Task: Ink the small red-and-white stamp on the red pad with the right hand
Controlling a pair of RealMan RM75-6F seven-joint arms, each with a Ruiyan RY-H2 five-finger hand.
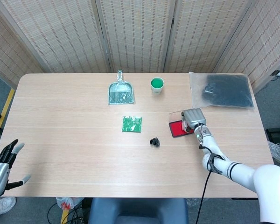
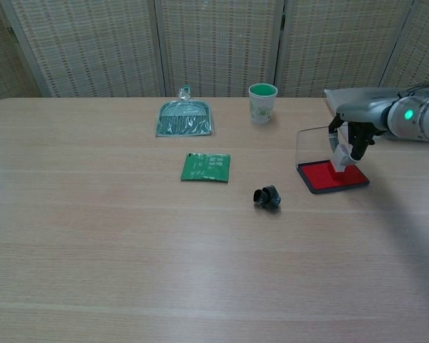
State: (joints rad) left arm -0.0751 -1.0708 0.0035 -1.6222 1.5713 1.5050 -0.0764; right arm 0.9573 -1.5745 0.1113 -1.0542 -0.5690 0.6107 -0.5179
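Observation:
My right hand (image 2: 352, 136) holds the small red-and-white stamp (image 2: 339, 158) and presses its lower end onto the red ink pad (image 2: 329, 176). The pad lies in a dark tray with its clear lid (image 2: 313, 145) standing open on the far side. In the head view the right hand (image 1: 193, 119) covers the stamp and the right part of the red pad (image 1: 177, 128). My left hand (image 1: 1, 166) hangs open above the table's near left corner, holding nothing.
A small black object (image 2: 267, 197) lies just left of the pad. A green packet (image 2: 205, 167), a green dustpan (image 2: 184, 117) and a paper cup (image 2: 262, 103) sit further back and left. A clear bag with black contents (image 1: 225, 90) lies at the far right.

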